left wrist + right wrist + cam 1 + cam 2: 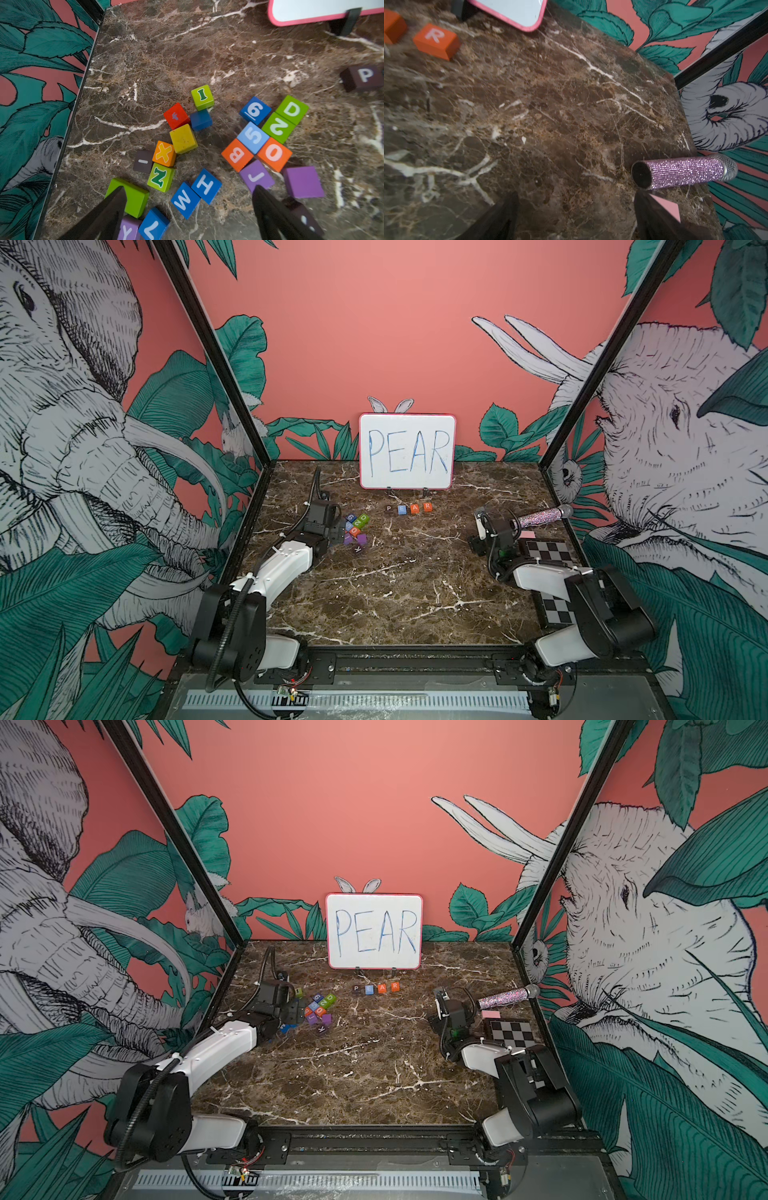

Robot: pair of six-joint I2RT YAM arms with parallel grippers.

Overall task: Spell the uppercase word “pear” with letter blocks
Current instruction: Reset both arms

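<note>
Both top views show the dark brown P block (389, 509), the blue E block (402, 509), the orange-red A block (414, 508) and the orange-red R block (427, 507). They stand in a short row on the marble-patterned bench (415, 593), white letters up and narrow gaps between them. The row sits just in front of the whiteboard (406, 452), which stands upright at the back wall with PEAR handwritten on it in blue. Read from the robot's side, the blocks spell the same word.

To the left of the row, well apart from it, lies a loose pile of spare blocks (355, 526) in green, blue, orange and purple. The left wrist view looks down on this pile. The left fingers (108, 212) are spread wide with nothing between them, one tip over a green block (135, 197) and the other over a purple J block (256, 176). The P block appears at the far edge of that view.

On the right side of the bench, the right fingers (500, 220) are also spread wide, with only bare marble between them. A glittery purple microphone (683, 171) lies just beside them, near a checkered board (548, 551). The R block sits well away from them, near the corner of the whiteboard.
</note>
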